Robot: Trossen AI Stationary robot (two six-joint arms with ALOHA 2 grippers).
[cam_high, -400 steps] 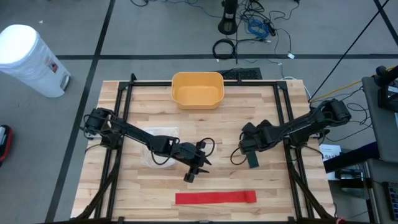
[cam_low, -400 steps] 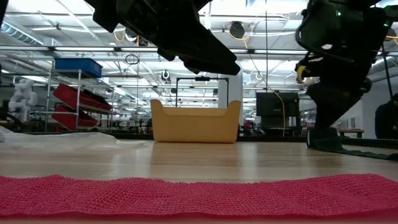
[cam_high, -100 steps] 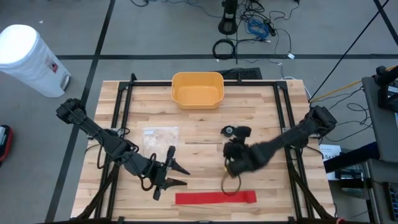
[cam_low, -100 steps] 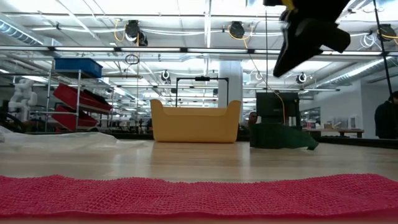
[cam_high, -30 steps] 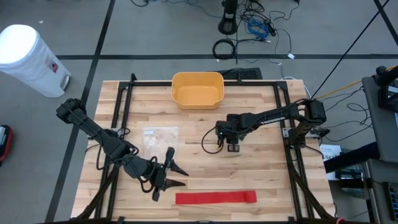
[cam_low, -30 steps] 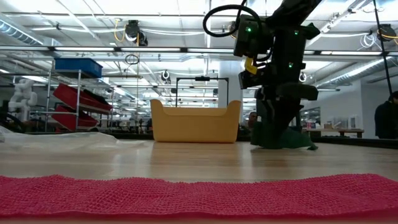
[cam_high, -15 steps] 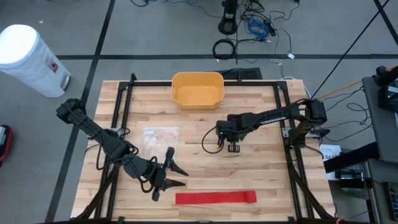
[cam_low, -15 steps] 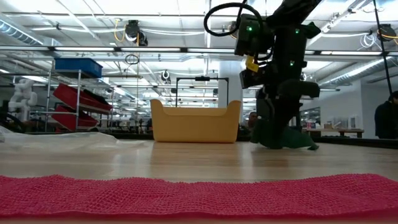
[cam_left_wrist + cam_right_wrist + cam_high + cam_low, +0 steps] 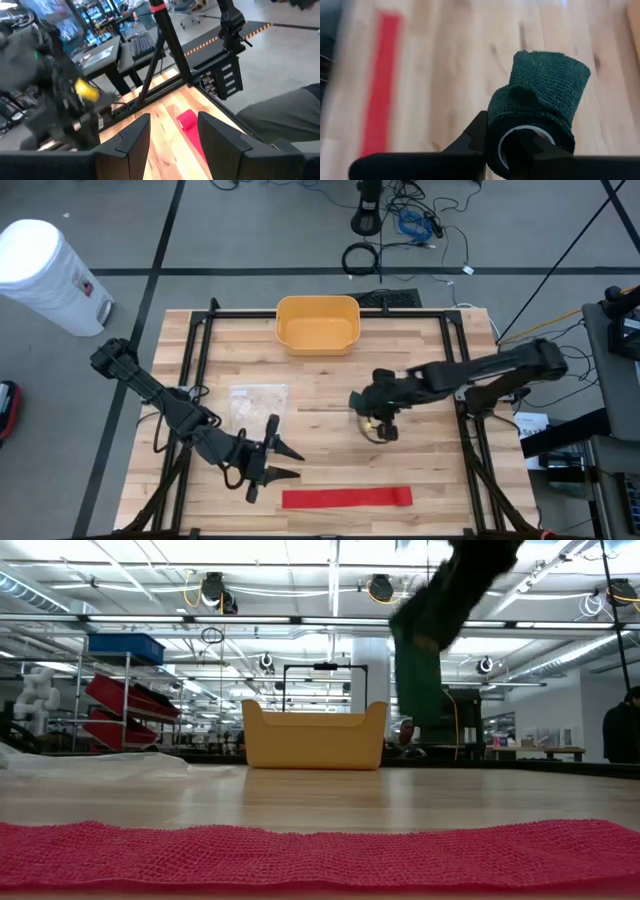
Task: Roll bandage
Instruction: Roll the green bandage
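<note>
Bandage work from the high view: the red bandage strip (image 9: 347,498) lies flat and unrolled near the table's front edge, the left gripper (image 9: 272,460) waits just beside its left end with fingers spread on nothing, and the right gripper (image 9: 385,423) hangs over mid-table. In the low view a dark green bandage roll (image 9: 420,660) hangs clear above the wood. The right wrist view shows the jaws nearly closed on that roll's core, so I judge a carry toward the strip is in hand, needing a steady lowering next.
</note>
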